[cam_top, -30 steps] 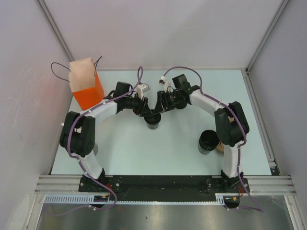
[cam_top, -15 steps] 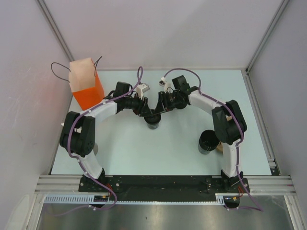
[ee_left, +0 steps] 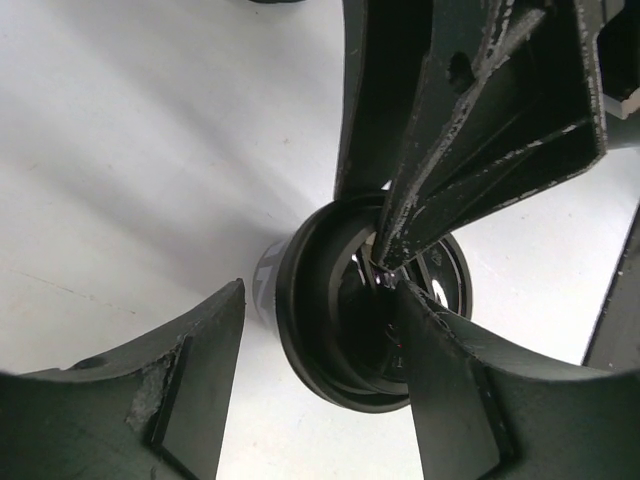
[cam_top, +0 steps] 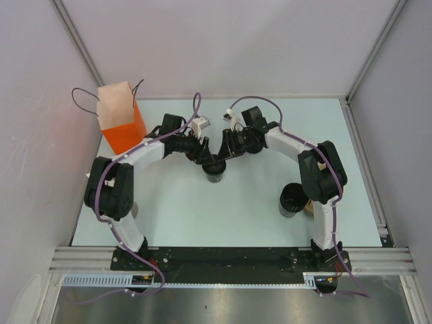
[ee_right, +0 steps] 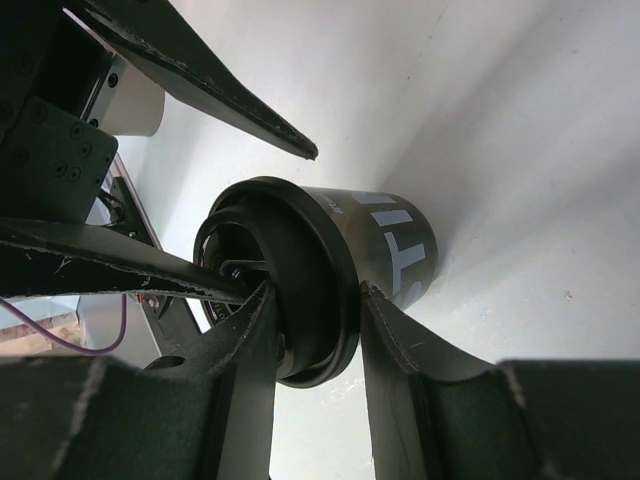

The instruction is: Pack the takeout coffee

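1. Black paper takeout coffee (cam_top: 215, 171): upright at mid-table, lidded, between both grippers, well apart from the orange bag (cam_top: 122, 126).
2. Right gripper (ee_right: 316, 297): jaws narrowed onto the lid rim, apparently pinching it.
3. Left gripper (ee_left: 318, 302): jaws spread; one finger stands clear of the cup wall, the other lies over the lid. It grips nothing.
4. Step, judged: securing the cup. The next move calls for letting go and drawing back.
5. Views: top camera shows the bag, but the jaws' exact contact is hard to make out. Wrist cameras show finger contact only.
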`<state>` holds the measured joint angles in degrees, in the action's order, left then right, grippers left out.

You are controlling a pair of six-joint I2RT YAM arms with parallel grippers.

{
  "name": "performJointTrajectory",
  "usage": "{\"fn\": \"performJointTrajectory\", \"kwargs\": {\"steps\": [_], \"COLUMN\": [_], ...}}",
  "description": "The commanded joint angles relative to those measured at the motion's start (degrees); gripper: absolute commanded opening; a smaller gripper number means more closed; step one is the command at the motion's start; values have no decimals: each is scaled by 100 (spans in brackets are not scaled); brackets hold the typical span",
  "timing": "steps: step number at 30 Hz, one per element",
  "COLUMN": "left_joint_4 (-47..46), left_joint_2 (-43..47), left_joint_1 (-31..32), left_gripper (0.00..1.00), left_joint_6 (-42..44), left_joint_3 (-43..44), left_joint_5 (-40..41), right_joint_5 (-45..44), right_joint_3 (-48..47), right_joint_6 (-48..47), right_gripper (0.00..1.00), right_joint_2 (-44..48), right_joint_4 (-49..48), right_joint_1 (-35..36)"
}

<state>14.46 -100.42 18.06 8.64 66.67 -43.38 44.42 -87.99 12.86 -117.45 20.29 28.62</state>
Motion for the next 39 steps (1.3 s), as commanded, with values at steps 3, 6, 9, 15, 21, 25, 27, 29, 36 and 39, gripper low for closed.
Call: {"fn": "performJointTrajectory", "kwargs": {"steps": [3,6,9,15,21,25,27,29,36,39], "left_joint_4": [391,294,312,48,302,207,163,154,180,154], "left_joint_2": [128,251,260,400,436,226,50,-214,-619,-742], "left_joint_1": [-242,-304,-312,-690,-963,-998,-998,-989,-989,-989], "left_gripper": [67,68,68,69,68,66,65,63,61,61], "left_joint_6": [-99,-100,-38,-363,-144,-100,-188,-258,-293,-346], "left_joint_3": [381,338,259,179,-110,-295,-243,-129,144,258], "left_joint_5": [-522,-541,-610,-1155,-1261,-1296,-1340,-1428,-1481,-1542], "right_joint_5": [-426,-470,-584,-821,-839,-795,-751,-707,-681,-646], "right_joint_3": [53,62,71,71,62,71,71,62,-43,-61], "right_joint_6": [-293,-337,-416,-618,-662,-750,-803,-908,-1163,-1207], "right_gripper": [31,31,31,31,31,32,32,32,32,32], "right_joint_2": [-138,-120,-77,-33,-24,-24,-41,-59,-138,-182], "right_joint_4": [300,317,352,422,414,414,431,440,598,634], "right_joint_1": [126,135,170,293,258,258,258,240,240,249]}}
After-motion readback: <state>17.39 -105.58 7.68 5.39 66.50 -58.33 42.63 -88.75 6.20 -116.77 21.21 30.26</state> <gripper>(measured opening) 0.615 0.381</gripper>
